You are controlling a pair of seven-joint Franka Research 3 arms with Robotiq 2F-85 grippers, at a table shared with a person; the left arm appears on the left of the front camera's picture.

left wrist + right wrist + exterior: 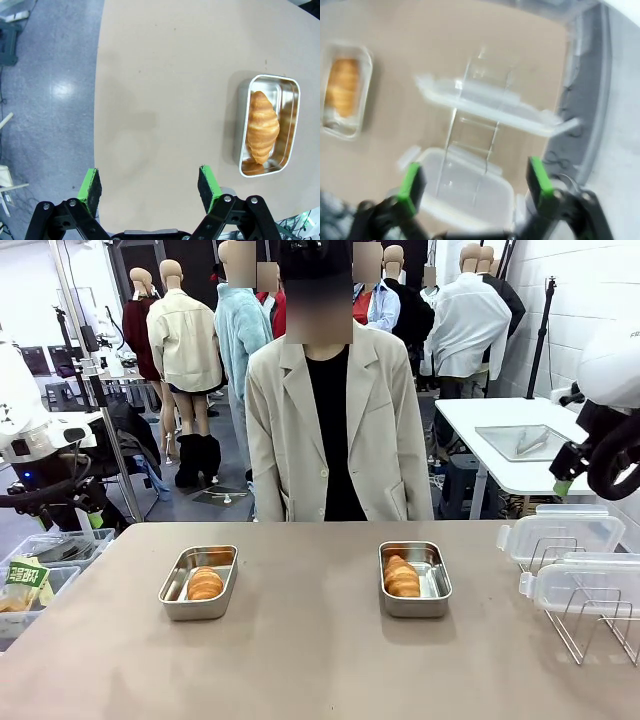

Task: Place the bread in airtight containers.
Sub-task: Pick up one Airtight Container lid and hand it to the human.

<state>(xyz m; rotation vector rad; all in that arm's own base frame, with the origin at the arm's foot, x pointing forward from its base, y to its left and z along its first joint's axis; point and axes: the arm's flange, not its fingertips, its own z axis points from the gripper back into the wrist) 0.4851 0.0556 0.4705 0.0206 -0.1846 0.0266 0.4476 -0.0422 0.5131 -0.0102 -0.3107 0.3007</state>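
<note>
Both pieces of bread are already boxed. One roll [205, 583] lies lengthwise in the left tin [196, 614], and the other roll [401, 577] lies in the right tin [416, 609]. The tins sit mid-table [320, 670], well apart and both uncovered, so I read loading as done and sealing as not yet done.

The far lid [560, 532] and the near lid [590, 590] stand propped in the wire rack [588, 638] on the right side. My guess is they're racked so an edge is free for a two-finger pinch.

The right gripper [476, 182] hangs over that rack with its jaws spread wide and nothing between them. That view is smeared, so lid detail is soft.

The left gripper [150, 184] is also wide open and empty. It hovers over the table's left margin, beside the left tin rather than above it.

A person [335, 430] stands at the far edge.

The likely next move is for the right arm to pull a lid, since the right tin is the closest target. The risks I see are slick clear plastic slipping in the pads and a lid snagging on the rack wires.
</note>
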